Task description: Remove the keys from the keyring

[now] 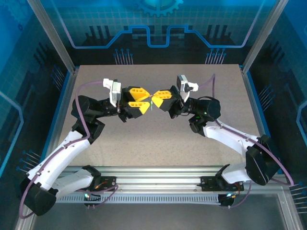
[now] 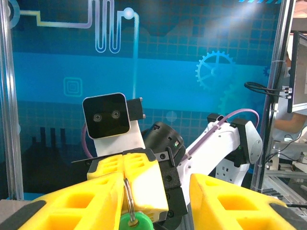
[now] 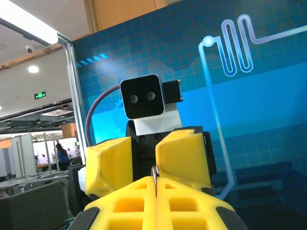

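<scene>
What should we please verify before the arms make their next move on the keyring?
1. Right tool shut on the keyring: ok, the ring sticks out between its closed fingers.
2. Left tool open and facing the right tool: ok, its fingers stand apart on either side.
3. Green tag hanging from the ring within the left tool's gap: ok, though the picture's edge cuts it off.
4. Left tool gripping a key: not ok, nothing is pinched yet.
5. Number of keys on the ring: cannot tell.
6. Keyring held up off the table: ok.
</scene>
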Motion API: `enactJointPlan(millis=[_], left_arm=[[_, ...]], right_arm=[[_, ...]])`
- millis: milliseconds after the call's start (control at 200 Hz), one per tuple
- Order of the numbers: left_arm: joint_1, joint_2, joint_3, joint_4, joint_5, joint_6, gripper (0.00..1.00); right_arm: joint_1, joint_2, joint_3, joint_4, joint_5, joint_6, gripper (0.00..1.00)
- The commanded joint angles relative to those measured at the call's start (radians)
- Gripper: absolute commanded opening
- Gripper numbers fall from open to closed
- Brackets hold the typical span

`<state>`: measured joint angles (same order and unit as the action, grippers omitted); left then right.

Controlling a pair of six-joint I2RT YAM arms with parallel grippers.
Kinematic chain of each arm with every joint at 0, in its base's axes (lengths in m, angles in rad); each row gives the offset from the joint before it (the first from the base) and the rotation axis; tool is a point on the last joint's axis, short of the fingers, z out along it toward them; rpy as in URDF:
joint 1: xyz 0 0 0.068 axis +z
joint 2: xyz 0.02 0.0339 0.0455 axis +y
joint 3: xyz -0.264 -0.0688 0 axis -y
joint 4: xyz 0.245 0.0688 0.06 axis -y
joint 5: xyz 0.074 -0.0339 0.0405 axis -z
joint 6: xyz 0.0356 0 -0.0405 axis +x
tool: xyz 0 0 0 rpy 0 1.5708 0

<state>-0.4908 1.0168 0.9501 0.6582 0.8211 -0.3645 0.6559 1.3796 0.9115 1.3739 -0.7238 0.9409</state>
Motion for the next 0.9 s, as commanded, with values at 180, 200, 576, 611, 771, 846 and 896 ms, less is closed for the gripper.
enactJointPlan(millis=[180,200,576,611,771,846,896], left_arm=[[0.006,0.003,0.026,-0.081,0.032,0.056,0.41],[0.007,0.002,0.024,-0.079,0.029,0.055,0.41],[0.006,0.011,0.053,-0.102,0.036,0.070,0.39],[0.006,0.011,0.053,-0.103,0.036,0.072,0.39],[0.005,0.018,0.056,-0.102,0.044,0.069,0.33],[0.004,0.017,0.058,-0.100,0.045,0.070,0.28],[0.004,0.014,0.058,-0.105,0.044,0.076,0.23]], right_arm=[[0.010,0.002,0.057,0.047,-0.031,0.022,0.00],[0.009,0.002,0.058,0.047,-0.032,0.023,0.00],[0.015,0.022,0.076,0.046,-0.064,0.045,0.00],[0.016,0.022,0.076,0.046,-0.065,0.047,0.00],[0.021,0.034,0.090,0.048,-0.083,0.061,0.00],[0.022,0.033,0.089,0.048,-0.077,0.059,0.00],[0.022,0.032,0.089,0.047,-0.078,0.058,0.00]])
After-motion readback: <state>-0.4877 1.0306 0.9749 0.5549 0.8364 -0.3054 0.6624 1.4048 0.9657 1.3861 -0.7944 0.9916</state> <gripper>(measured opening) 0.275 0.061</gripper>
